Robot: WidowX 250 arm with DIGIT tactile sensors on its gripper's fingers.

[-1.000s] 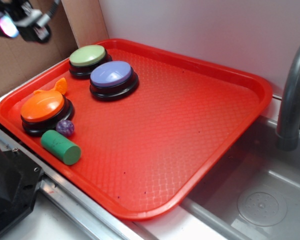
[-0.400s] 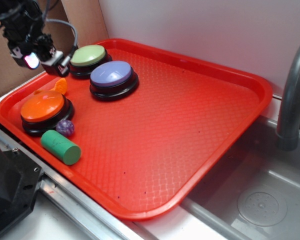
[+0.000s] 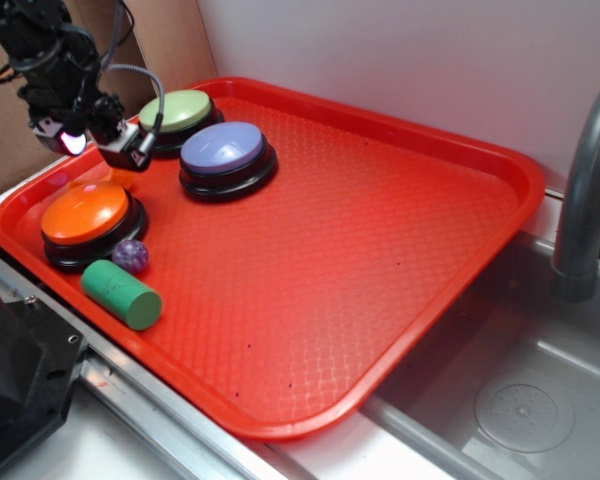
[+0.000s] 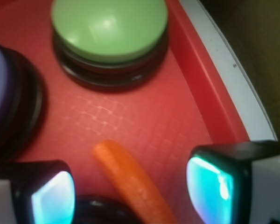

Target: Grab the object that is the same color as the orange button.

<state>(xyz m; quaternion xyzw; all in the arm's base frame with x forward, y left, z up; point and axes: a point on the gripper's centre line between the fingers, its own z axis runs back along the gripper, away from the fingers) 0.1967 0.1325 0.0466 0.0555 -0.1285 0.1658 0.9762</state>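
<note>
Toy (image 4: 133, 184) lies at 12 o'clock of the orange button (image 3: 85, 211), between the spread gripper (image 4: 130, 191) pads. Probably light, stiff, slick plastic; pinch its narrow body crosswise.

The orange toy piece (image 4: 133, 182) lies hemmed between orange button (image 3: 85, 212) and tray wall (image 4: 203, 88) (green button (image 4: 109, 28) beyond).

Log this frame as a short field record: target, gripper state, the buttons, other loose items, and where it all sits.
target: small orange piece, lying between the open fingers
gripper: open, low over tray, nothing held
orange button: beside gripper
green button: ahead of gripper
lilac button: next to green
loose items: green cylinder, purple ball
surface: red tray beside sink
</note>
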